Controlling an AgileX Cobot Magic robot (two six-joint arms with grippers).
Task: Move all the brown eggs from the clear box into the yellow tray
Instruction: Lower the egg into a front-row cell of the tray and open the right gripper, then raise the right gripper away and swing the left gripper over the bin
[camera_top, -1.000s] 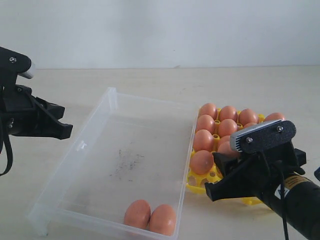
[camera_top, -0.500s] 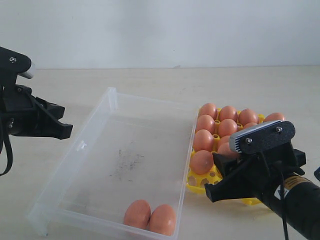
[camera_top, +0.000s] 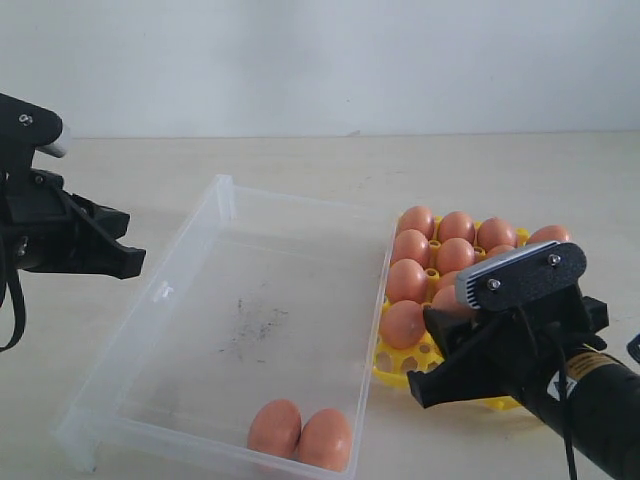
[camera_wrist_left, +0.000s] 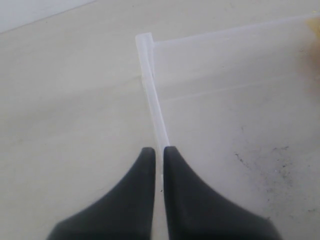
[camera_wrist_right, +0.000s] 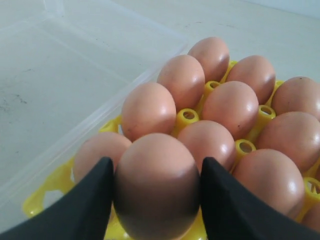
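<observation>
While hovering just outside the right-hand wall of the clear box (camera_top: 216, 192), above the yellow tray (camera_top: 386, 376), pinched one brown egg (camera_wrist_right: 156, 195) with the right gripper (camera_wrist_right: 155, 162). Spread the fingers to the egg's width, one on each flank, long axis upright. Held so, apparently, to lower the egg end-first into a free cup in the tray's edge row without knocking the neighbouring eggs (camera_top: 456, 228) packed close alongside.

Found the tray just beside that wall, probably to shorten each carry. Counted most cups filled; could not count those behind the gripper.

Left to move: two eggs (camera_top: 300, 432), lying side by side and touching inside the box, against its near wall toward the tray-side corner.

Parked the left gripper (camera_wrist_left: 159, 150) outside the box's opposite wall, apart from it in the exterior view. Pressed its fingers nearly together, only a slit between, nothing held. Appeared from the wrist view in line with the box rim, not clamped on it. Judged idle and out of the working arm's way.

Judged close to done: this placement, then two more.
</observation>
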